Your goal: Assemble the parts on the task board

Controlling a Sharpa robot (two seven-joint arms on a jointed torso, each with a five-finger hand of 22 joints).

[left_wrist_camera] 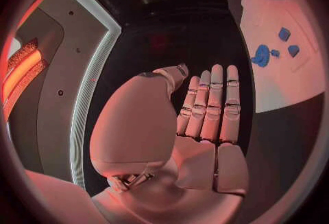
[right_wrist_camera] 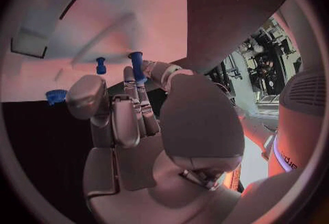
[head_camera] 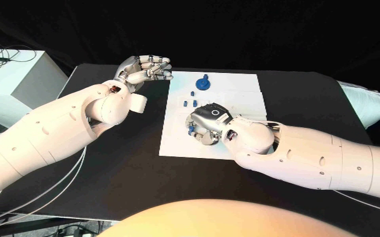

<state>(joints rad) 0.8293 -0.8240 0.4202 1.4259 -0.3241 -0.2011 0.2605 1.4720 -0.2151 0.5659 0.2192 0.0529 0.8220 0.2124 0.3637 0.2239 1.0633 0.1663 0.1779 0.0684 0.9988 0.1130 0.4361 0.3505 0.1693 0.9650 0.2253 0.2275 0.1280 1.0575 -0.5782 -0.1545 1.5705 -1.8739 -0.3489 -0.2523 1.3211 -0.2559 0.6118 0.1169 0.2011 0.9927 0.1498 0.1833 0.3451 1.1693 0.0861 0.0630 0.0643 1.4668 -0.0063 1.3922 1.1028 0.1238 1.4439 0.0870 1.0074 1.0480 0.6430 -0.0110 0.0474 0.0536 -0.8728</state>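
Right now the fingers of the right hand close narrowly around a small blue peg, which sticks out past the fingertips toward the task board. That hand hovers low over the board's middle. Nearby on the white plate stand a short blue stud and a round blue gear toward the far edge; small blue pieces sit beside the hand. The left hand holds nothing, fingers straight and together, raised just off the board's left edge.

The peg could tilt or slip from such a shallow pinch if it meets its hole off-centre. No readable writing or brand appears on board or parts.
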